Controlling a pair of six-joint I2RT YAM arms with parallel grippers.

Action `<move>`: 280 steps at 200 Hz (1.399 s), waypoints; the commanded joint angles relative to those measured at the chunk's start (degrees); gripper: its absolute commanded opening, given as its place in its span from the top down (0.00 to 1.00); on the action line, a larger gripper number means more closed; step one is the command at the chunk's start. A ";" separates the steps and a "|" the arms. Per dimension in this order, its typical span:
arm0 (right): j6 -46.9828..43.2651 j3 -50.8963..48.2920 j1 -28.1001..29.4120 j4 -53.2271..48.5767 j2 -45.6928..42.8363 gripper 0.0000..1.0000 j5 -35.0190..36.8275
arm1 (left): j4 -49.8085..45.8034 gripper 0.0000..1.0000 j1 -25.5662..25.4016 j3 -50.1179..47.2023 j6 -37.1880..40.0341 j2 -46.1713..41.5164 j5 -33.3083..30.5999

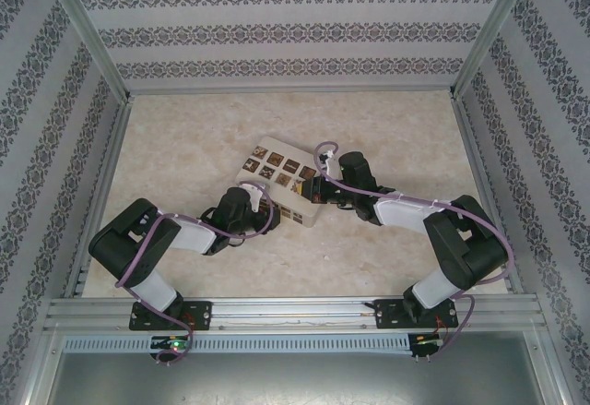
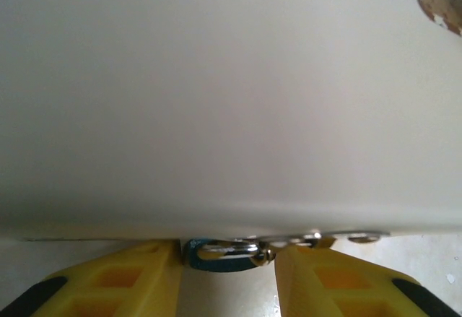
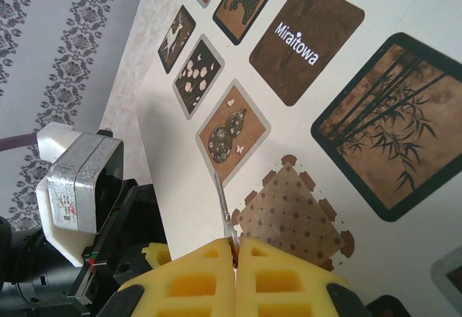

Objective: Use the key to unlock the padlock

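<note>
Pinching the key (image 3: pixel 224 212), right fingers (image 3: pixel 202 274) face "Miraitowa" (box (image 3: pixel 292 133)).

Top camera: fixed high, behind arm bases; you look down over whole table (image 1: pixel 184 137). Left wrist camera: low, looking down on blank strip of box (image 2: pixel 231 100) top, close; left gripper (image 2: pixel 227 263) at bottom edge. Right wrist camera: you look down on box top, close; right gripper (image 3: pixel 236 248) at bottom edge. Box common to all three views.
</note>
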 commanded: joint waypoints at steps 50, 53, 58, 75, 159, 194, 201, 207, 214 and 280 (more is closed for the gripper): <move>-0.80 -1.51 0.98 -6.07 1.10 1.00 1.64 | 2.85 0.64 -1.81 2.91 -0.75 -0.60 -1.70; -0.79 -1.51 0.98 -6.07 1.06 1.00 1.64 | 2.81 0.64 -1.78 2.87 -0.71 -0.60 -1.79; -0.79 -1.51 0.99 -6.07 1.06 1.00 1.64 | 2.74 0.64 -1.78 2.86 -0.76 -0.59 -1.91; -0.79 -1.51 1.01 -6.07 1.06 1.00 1.55 | 2.72 0.66 -1.79 3.00 -0.82 -0.51 -2.18; -1.31 -1.34 1.16 -6.16 -1.85 1.00 1.55 | 0.79 0.74 -1.94 3.67 -3.61 -2.01 -0.79; -2.11 -1.34 1.13 -6.16 -4.49 1.00 2.47 | -2.16 0.75 -1.95 3.83 -7.29 -3.94 0.81; -2.35 -1.34 1.16 -6.09 -4.99 1.00 2.52 | -2.73 0.76 -1.95 3.81 -8.35 -4.30 1.15; -2.63 -1.41 1.13 -6.09 -5.45 1.00 2.61 | -3.07 0.76 -1.95 3.84 -9.24 -4.53 1.59; -2.85 -1.49 1.16 -6.12 -5.95 1.00 2.74 | -3.57 0.77 -1.95 3.93 -10.40 -4.81 1.97; -8.42 -6.95 1.24 -6.25 -17.32 1.00 6.53 | -12.61 0.78 -2.48 7.05 -17.79 -8.98 4.02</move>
